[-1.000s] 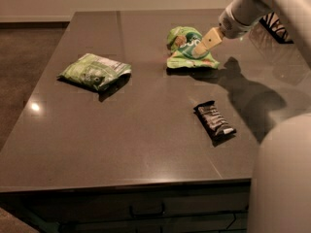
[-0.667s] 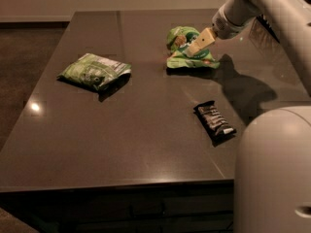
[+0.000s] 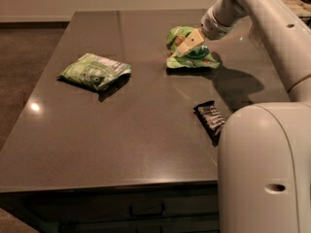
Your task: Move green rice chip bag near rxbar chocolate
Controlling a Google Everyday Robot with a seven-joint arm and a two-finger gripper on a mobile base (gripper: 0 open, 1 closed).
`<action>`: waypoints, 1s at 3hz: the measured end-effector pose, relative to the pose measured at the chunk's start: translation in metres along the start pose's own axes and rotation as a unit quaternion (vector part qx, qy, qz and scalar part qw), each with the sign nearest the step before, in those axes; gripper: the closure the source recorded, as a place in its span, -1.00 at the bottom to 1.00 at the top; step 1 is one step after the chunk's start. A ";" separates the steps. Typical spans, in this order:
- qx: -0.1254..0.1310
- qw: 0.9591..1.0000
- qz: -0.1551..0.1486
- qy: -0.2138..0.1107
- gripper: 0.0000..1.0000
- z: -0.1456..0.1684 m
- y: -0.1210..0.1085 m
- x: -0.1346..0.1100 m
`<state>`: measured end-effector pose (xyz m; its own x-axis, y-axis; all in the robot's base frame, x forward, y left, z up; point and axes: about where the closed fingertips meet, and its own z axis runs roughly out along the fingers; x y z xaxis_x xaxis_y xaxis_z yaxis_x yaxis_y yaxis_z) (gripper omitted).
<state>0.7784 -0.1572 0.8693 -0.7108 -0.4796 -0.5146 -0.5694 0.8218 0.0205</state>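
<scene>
The green rice chip bag (image 3: 197, 56) lies crumpled on the dark table (image 3: 136, 130), at the back right. My gripper (image 3: 181, 47) reaches in from the upper right and sits on the bag's left half, pointing down and left. The rxbar chocolate (image 3: 209, 116), a small black bar, lies nearer the front right, well apart from the bag. My arm's large white link (image 3: 265, 169) covers the bar's right end.
A flatter pale green bag with a white label (image 3: 95, 71) lies on the table's left side. The table's front edge runs along the bottom, with dark drawers below. My white arm fills the right side of the view.
The gripper has shifted a little left over the green rice chip bag. The white arm link in the foreground has swung left and now hides more of the table's right side.
</scene>
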 end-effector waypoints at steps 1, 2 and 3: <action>-0.013 1.000 -0.005 0.003 -0.66 0.005 0.011 -0.007; -0.021 1.000 -0.010 0.014 -0.17 0.011 0.019 -0.009; -0.028 0.999 -0.021 0.019 0.28 0.011 0.022 -0.008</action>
<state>0.7760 -0.1322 0.8642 -0.7005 -0.5248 -0.4836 -0.6203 0.7828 0.0490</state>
